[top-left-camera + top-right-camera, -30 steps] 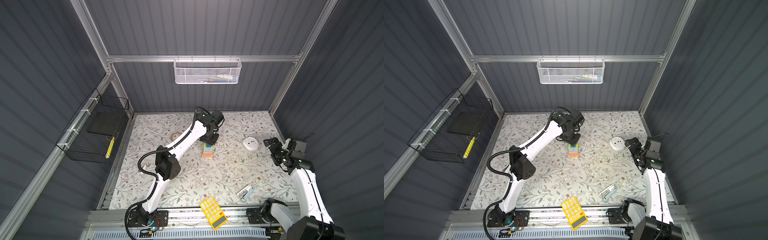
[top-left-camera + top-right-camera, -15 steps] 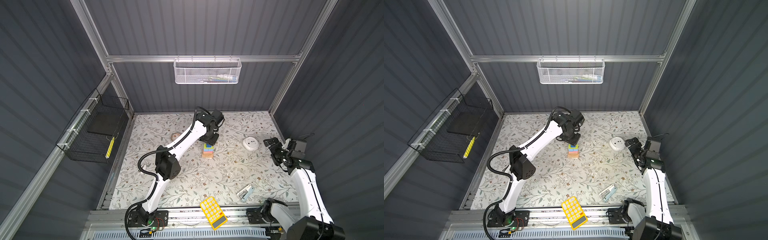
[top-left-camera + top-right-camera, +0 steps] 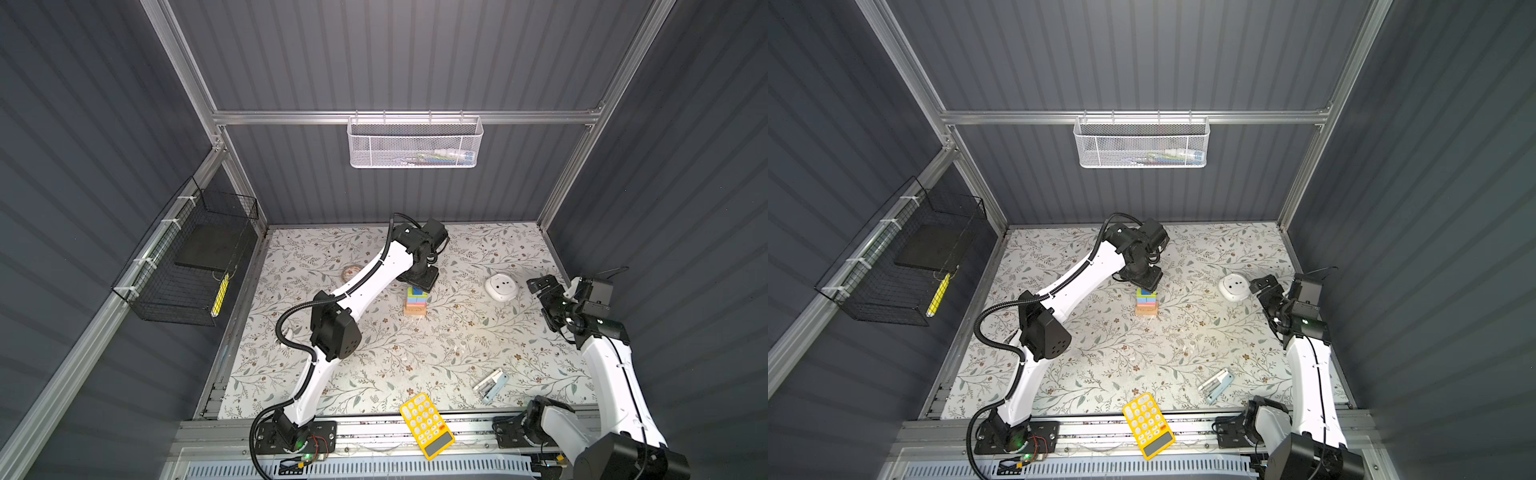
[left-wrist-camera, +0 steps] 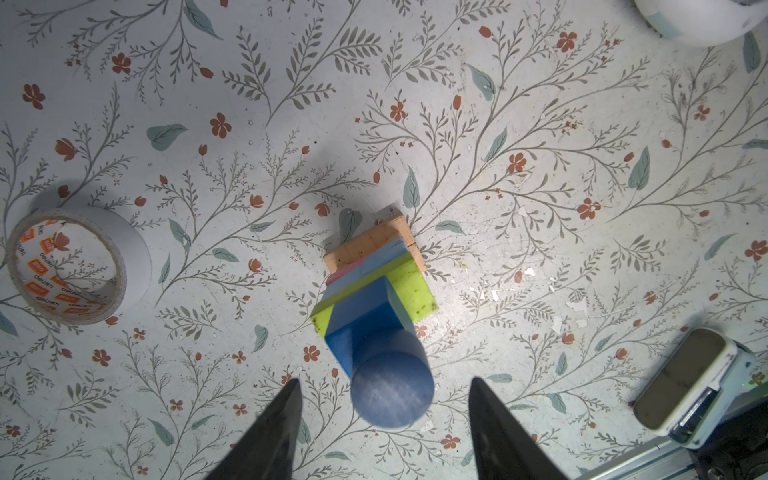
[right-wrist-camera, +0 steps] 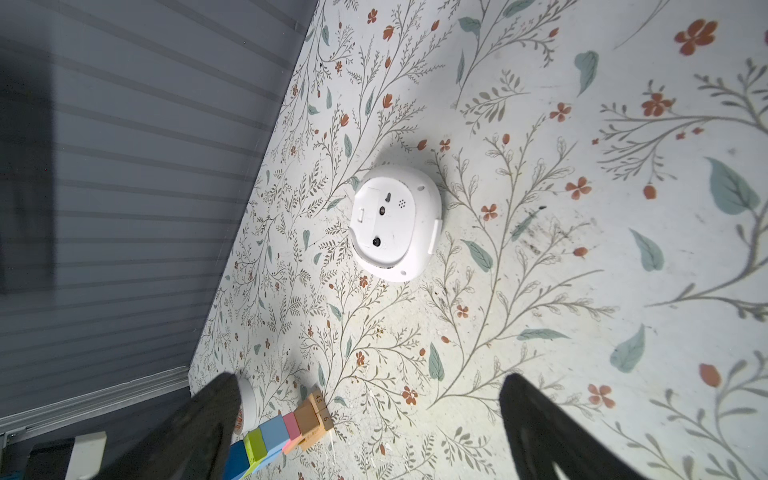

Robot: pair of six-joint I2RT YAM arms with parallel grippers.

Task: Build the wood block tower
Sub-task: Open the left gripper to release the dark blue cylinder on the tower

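Desk (image 4: pixel 582 104): matt printed floral covering, scuffed, with small white flakes lying on it. Tan bars (image 4: pixel 365 243): bare unpainted wood, grain showing. Lime-green bar (image 4: pixel 411 291): matt paint, speckled with dark spots. Dark-blue cube (image 4: pixel 365 311): even matt paint. Dark-blue cylinder (image 4: pixel 392 388): matt paint, pale streaks across the end face. Tape roll (image 4: pixel 133 257): smooth whitish outer wrap, paper core printed with orange marks. Round white device (image 5: pixel 395 220): smooth plastic, slight sheen. Calculator (image 3: pixel 426 419): yellow plastic. Hanging basket (image 3: pixel 415 145): white metal mesh. Side basket (image 3: pixel 187 266): black wire. Left gripper (image 4: pixel 384 380), fingers (image 4: pixel 270 436): black, matt.
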